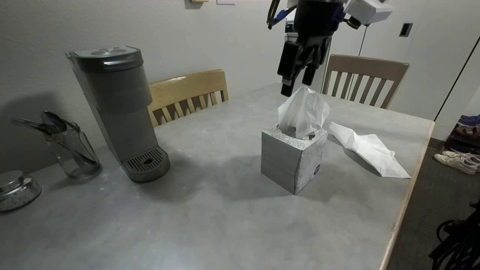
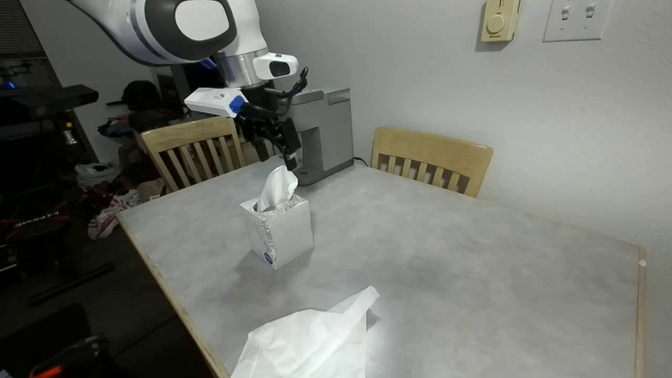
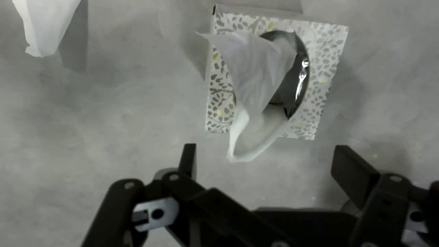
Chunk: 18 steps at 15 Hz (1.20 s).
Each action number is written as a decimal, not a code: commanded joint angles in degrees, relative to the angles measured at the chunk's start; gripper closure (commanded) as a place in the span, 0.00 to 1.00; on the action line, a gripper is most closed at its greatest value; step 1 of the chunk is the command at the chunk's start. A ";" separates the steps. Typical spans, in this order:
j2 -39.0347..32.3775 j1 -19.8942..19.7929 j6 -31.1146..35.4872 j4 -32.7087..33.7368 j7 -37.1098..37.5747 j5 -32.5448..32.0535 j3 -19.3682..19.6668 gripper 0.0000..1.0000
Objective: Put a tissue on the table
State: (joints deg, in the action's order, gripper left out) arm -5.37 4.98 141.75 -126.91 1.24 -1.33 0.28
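A white tissue (image 1: 303, 110) sticks up out of the speckled tissue box (image 1: 279, 159), which stands upright on the grey table (image 1: 210, 228). The upright tissue (image 2: 278, 186) and box (image 2: 292, 231) also show in the other exterior view. In the wrist view the tissue (image 3: 252, 68) leans out of the oval opening of the box (image 3: 324, 65). A loose tissue (image 1: 367, 148) lies crumpled on the table near its edge; it also shows in an exterior view (image 2: 315, 336). My gripper (image 1: 297, 83) is open and empty just above the upright tissue, its fingers (image 3: 266, 148) wide apart.
A grey coffee machine (image 1: 116, 97) stands on the table. Beside it are a glass jar with cutlery (image 1: 77, 153) and a small lidded jar (image 1: 18, 191). Wooden chairs (image 1: 187, 92) (image 2: 430, 152) stand at the table's edges, near the wall.
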 commanded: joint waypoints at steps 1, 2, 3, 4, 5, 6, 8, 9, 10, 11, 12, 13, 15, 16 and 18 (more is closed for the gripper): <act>-1.27 -1.34 0.65 -1.93 -0.21 2.91 -0.95 0.00; -1.66 -1.38 0.80 -2.24 -0.37 3.59 -0.98 0.00; -2.03 -1.41 0.76 -2.33 -0.54 4.25 -1.04 0.00; -2.39 -1.42 0.79 -2.39 -0.72 4.69 -1.09 0.00; -2.69 -1.42 0.92 -2.35 -0.80 4.97 -1.11 0.21; -2.95 -1.45 1.16 -2.20 -1.03 5.26 -1.15 0.26; -3.39 -1.47 1.48 -1.93 -1.51 5.75 -1.27 0.40; -3.54 -1.45 1.59 -1.71 -1.72 5.86 -1.34 0.47; -3.62 -1.41 1.51 -1.47 -1.84 5.79 -1.38 0.54; -3.67 -1.38 1.55 -1.35 -2.00 5.78 -1.45 0.61; -3.73 -1.36 1.60 -1.22 -2.15 5.76 -1.51 0.66; -3.75 -1.33 1.54 -1.10 -2.21 5.68 -1.57 0.75; -3.74 -1.29 1.43 -0.95 -2.35 5.61 -1.74 0.88; -3.72 -1.28 1.37 -0.91 -2.39 5.59 -1.83 0.94; -3.66 -1.25 1.24 -0.85 -2.35 5.46 -1.97 1.00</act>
State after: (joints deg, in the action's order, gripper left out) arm -8.19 4.89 142.26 -128.40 0.67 3.05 -0.60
